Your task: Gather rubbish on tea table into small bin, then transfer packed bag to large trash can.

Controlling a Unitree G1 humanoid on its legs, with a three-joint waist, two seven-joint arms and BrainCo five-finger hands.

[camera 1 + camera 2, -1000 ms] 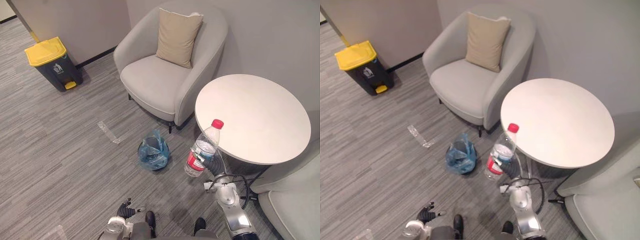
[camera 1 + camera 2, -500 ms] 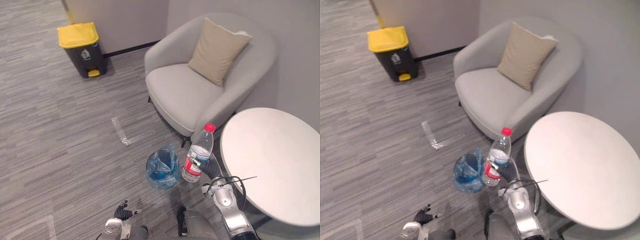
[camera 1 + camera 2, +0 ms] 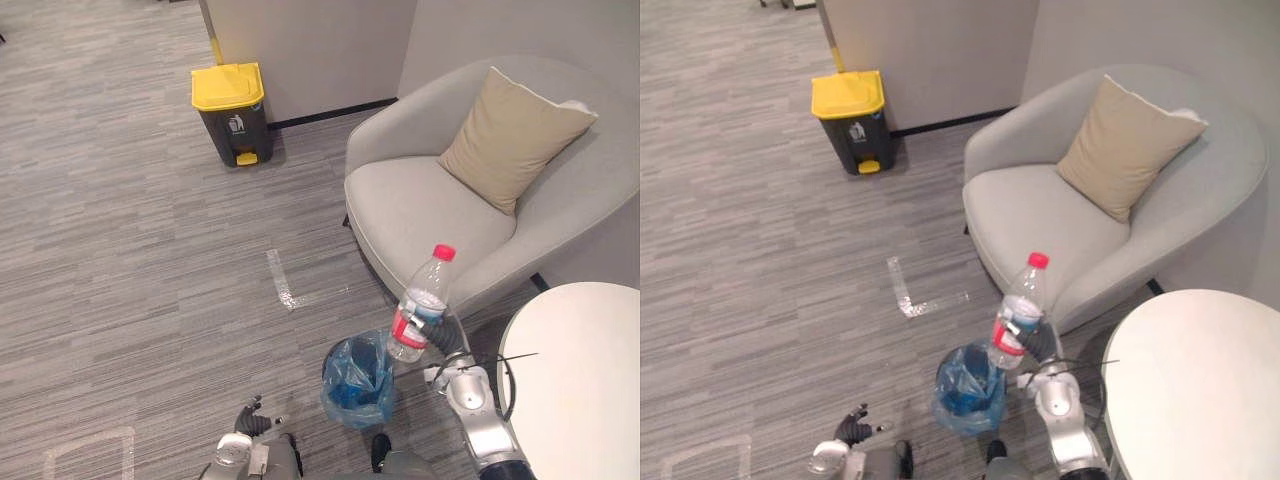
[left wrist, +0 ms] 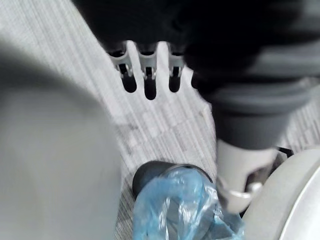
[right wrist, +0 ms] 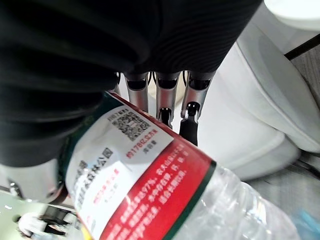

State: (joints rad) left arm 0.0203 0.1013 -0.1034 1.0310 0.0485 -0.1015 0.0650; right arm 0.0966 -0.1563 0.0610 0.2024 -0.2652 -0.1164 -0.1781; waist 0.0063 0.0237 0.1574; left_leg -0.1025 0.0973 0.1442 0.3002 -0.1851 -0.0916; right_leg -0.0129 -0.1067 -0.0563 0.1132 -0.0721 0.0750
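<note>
A clear plastic water bottle (image 3: 422,305) with a red cap and red label stands upright in my right hand (image 3: 447,347), whose fingers (image 5: 162,95) curl round its label (image 5: 140,170). The bottle's base hangs just above the right rim of the small dark bin (image 3: 358,382), which is lined with a blue bag and stands on the carpet. The large trash can (image 3: 232,112), dark with a yellow lid, stands by the far wall. My left hand (image 3: 252,424) hangs low near the floor with relaxed fingers (image 4: 145,75) and holds nothing; the blue-bagged bin (image 4: 180,207) shows past it.
A grey armchair (image 3: 420,215) with a tan cushion (image 3: 510,135) stands right behind the small bin. The round white tea table (image 3: 590,390) is at my right, its visible top bare. An L-shaped tape mark (image 3: 283,281) lies on the grey carpet between the bin and the trash can.
The camera has swung left, so the whole scene shifted right. My right hand carried the bottle away from the table's edge to the small bin's rim.
</note>
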